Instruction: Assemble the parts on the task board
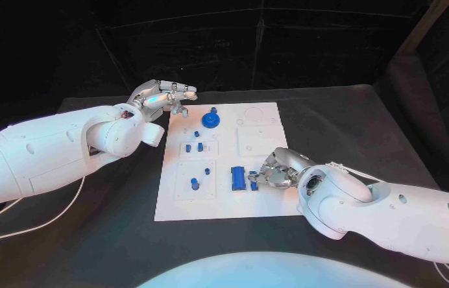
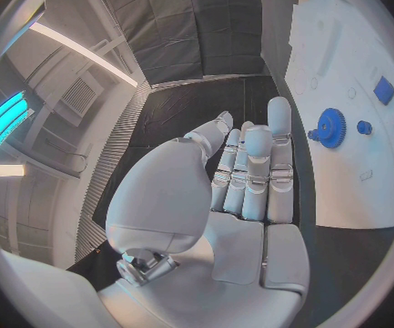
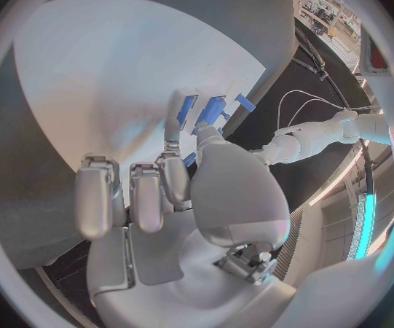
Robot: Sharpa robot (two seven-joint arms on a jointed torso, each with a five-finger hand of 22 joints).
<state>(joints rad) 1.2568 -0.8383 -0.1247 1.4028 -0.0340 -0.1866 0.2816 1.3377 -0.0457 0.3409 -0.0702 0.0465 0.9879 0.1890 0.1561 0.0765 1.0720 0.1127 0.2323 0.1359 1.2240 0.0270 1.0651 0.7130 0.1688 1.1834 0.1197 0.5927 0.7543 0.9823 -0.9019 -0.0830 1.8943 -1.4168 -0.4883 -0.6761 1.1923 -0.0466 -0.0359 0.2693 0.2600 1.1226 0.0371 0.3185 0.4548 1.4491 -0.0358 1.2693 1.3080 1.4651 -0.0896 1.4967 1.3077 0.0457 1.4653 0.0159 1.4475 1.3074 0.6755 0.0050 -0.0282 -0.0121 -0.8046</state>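
The white task board (image 1: 224,197) lies in the middle of the black table. A blue gear (image 1: 211,119) stands near its far edge, and the left wrist view shows it too (image 2: 330,128). Small blue parts (image 1: 194,148) sit down the board's left column. A long blue block (image 1: 237,178) lies at the near middle. My right hand (image 1: 276,170) hovers over the board beside it. Its thumb and a finger are closed, holding nothing. My left hand (image 1: 169,96) hovers off the board's far left corner, fingers (image 2: 251,175) straight, holding nothing.
Recessed outlines (image 1: 254,142) mark the board's right half. Black table surface (image 1: 355,132) surrounds the board, with a dark curtain behind. A white cable (image 1: 56,213) trails along the table's left side.
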